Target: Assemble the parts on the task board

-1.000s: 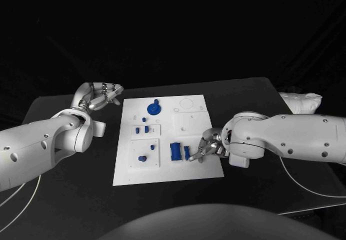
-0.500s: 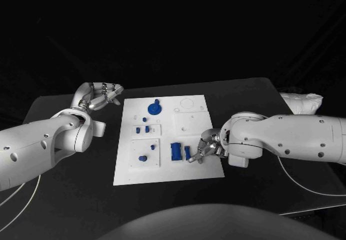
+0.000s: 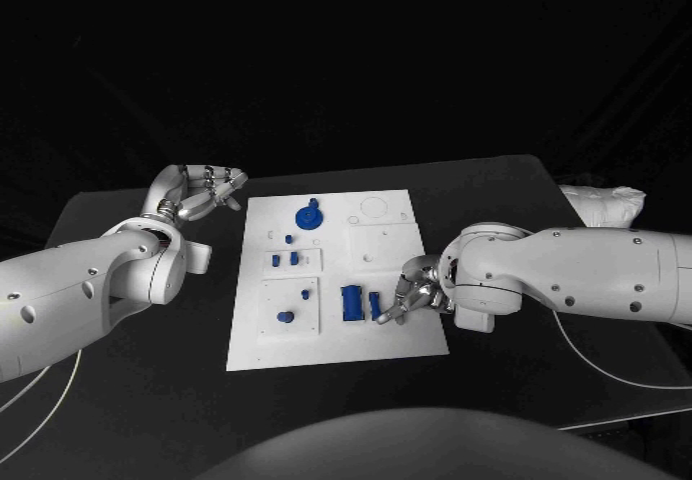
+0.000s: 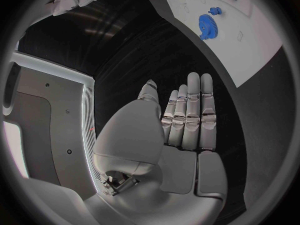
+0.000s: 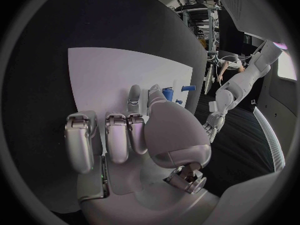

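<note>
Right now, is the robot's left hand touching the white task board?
Apart. In the head view, the left hand sits off the task board with black table between them; the left wrist view shows the same gap.

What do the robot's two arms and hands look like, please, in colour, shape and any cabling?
Both arms are smooth, rounded white shells dotted with small dark screw holes. Each ends in a silver metallic hand: the left hand and the right hand have segmented, many-jointed fingers. In the left wrist view the fingers look pale grey and blocky. A thin pale cable trails beneath the right arm.
</note>
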